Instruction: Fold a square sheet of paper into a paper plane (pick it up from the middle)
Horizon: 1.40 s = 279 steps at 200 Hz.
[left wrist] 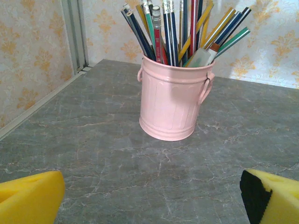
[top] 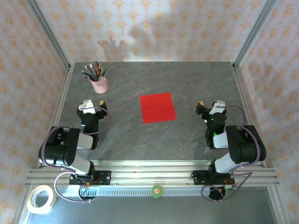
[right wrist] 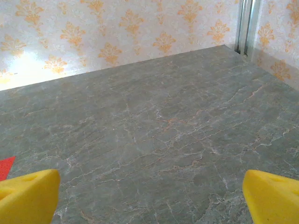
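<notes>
Lying flat: paper (top: pixel 158 107), desk (top: pixel 196 79) centre
Your left gripper (top: pixel 93 103): open, paper's 9 o'clock
Your right gripper (top: pixel 210 105): open, paper's 3 o'clock

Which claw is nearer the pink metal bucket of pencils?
Left. The left claw sits just before the pink bucket; the right claw is to the right of the red paper square.

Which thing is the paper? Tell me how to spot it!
Look at the grey table. Near its middle lies the paper. It is flat, square and bright red, unlike the pink cup of pencils.
</notes>
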Motion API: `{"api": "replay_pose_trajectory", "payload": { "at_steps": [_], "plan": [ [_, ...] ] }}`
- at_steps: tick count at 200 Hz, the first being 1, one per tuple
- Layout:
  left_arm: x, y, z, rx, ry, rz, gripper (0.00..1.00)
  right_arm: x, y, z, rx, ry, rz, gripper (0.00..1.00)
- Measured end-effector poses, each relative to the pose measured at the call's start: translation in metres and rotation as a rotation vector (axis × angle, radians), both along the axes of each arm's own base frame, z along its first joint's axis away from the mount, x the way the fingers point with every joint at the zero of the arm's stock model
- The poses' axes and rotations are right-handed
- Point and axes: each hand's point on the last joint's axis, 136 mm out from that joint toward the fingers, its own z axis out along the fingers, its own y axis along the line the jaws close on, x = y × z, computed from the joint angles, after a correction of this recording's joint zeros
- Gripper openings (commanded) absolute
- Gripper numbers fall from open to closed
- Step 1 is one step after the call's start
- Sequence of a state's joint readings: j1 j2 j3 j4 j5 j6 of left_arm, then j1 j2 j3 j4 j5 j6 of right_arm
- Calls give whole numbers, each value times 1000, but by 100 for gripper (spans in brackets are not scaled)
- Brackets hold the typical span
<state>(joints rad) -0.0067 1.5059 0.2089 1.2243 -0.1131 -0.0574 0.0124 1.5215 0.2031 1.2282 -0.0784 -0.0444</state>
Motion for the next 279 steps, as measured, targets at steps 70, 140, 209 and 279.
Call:
{"api": "replay_pose_trajectory", "payload": {
  "at_steps": [70, 140, 209, 279],
  "plan": [
    [0, 0, 0, 0, 0, 0, 99, 0, 0, 0, 0, 0, 0, 99],
    [0, 0, 0, 0, 0, 0, 99, 0, 0, 0, 0, 0, 0, 99],
    [2, 6, 7, 2, 15, 39, 99, -2, 0, 13, -1, -25, -1, 99],
    [-2, 14, 103, -194, -165, 109, 99, 6, 14, 100, 125, -148, 11, 99]
  ]
}}
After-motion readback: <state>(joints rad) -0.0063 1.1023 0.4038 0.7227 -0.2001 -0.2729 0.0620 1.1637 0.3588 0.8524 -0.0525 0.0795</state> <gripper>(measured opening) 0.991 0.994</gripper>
